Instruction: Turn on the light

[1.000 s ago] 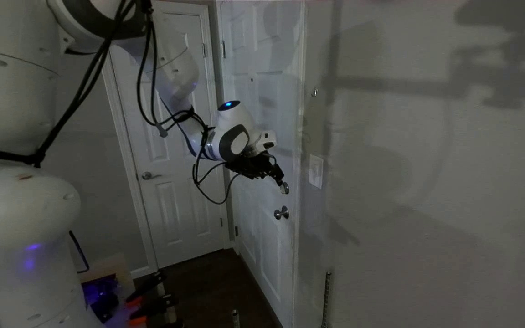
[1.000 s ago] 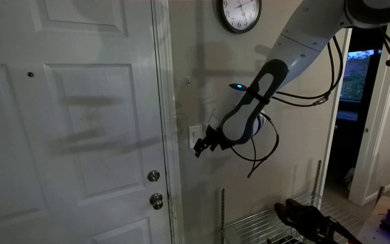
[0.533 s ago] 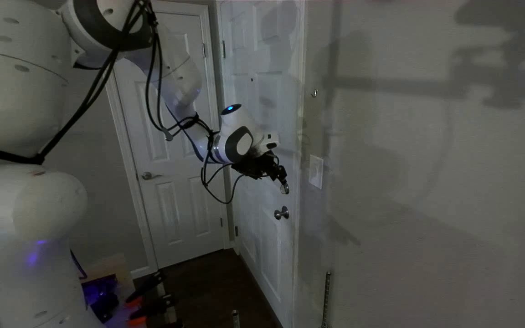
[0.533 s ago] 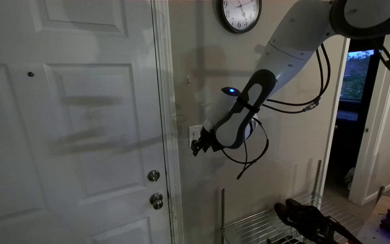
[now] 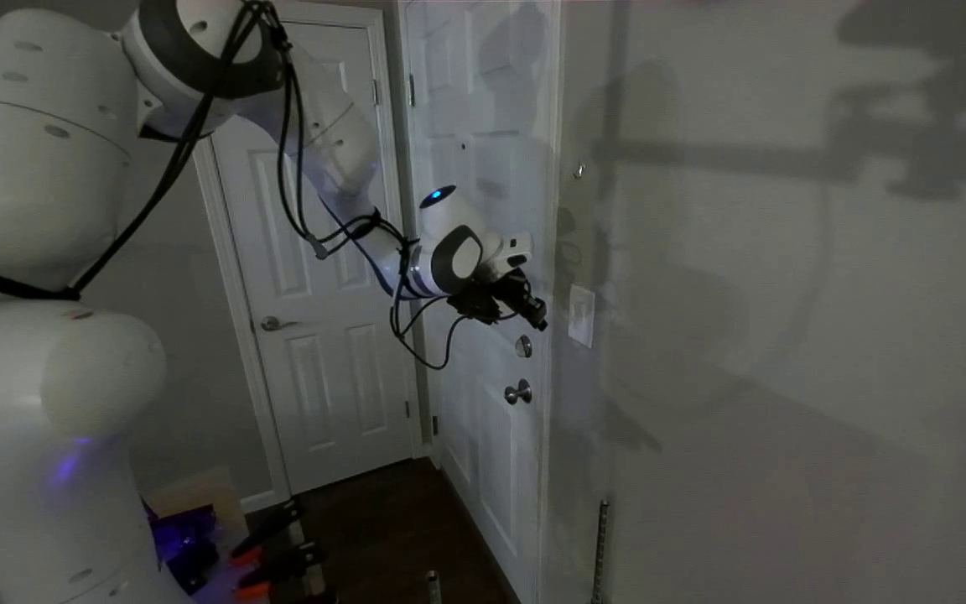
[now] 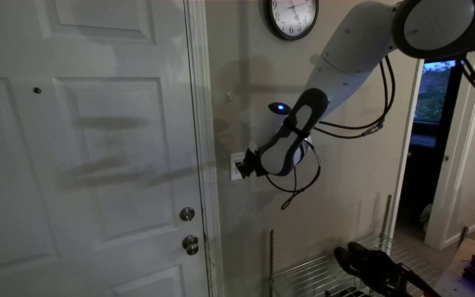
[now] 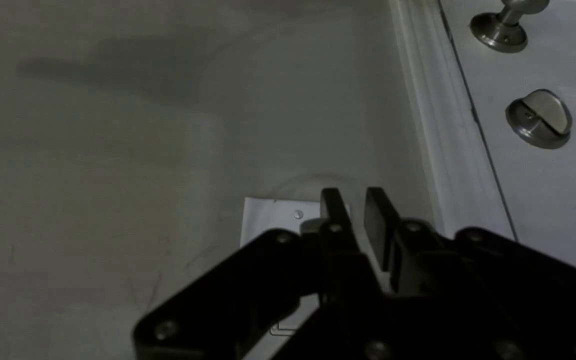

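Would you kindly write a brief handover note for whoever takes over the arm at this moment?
Gripper: slightly open, nothing held.
Light switch: on the wall beside the door; the gripper partly hides it in the wrist view.
Done: the gripper is near the switch, but an exterior view shows a gap between them.
Left: probably close that gap, operate the switch, then check that the scene brightens; it looks dim, with no lamp in view.

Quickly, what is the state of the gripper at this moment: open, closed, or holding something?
Gripper: open, but only with a narrow gap; holding nothing.
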You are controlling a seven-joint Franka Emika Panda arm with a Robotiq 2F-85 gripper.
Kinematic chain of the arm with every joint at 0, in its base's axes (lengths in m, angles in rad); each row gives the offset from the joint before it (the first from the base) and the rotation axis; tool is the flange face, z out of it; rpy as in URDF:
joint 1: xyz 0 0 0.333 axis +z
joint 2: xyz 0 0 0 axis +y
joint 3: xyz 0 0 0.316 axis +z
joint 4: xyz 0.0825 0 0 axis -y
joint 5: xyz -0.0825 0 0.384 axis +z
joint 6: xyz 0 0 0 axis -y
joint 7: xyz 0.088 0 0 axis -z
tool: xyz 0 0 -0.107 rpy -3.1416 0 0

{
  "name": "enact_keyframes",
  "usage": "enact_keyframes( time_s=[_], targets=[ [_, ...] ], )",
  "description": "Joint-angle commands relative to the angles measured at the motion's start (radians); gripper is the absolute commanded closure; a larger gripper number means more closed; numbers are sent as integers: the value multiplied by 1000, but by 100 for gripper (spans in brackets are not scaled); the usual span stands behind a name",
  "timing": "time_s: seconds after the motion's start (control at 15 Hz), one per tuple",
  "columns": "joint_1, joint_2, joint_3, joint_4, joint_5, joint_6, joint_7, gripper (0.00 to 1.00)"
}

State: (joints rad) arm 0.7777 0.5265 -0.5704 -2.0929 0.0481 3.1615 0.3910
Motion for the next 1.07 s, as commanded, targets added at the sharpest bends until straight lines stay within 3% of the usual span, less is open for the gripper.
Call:
enact_keyframes(
  time_s=[0.0, 0.07, 0.27, 0.4, 0.47, 0.53, 0.6, 0.73, 1.0],
  targets=[
    [-32, -61, 62, -67, 9, 28, -12, 51],
    [-106, -179, 184, -176, -3, 22, -100, 44],
    [-199, -278, 351, -316, -22, 33, -170, 26],
    [-163, -345, 334, -426, -23, 59, -164, 13],
    [-129, -356, 289, -443, -25, 75, -143, 7],
    [-131, -376, 287, -465, -23, 88, -144, 2],
    [-113, -366, 256, -464, -24, 108, -140, 1],
    [-161, -348, 298, -428, -14, 83, -143, 0],
    [-169, -255, 299, -303, -5, 61, -127, 0]
  ],
)
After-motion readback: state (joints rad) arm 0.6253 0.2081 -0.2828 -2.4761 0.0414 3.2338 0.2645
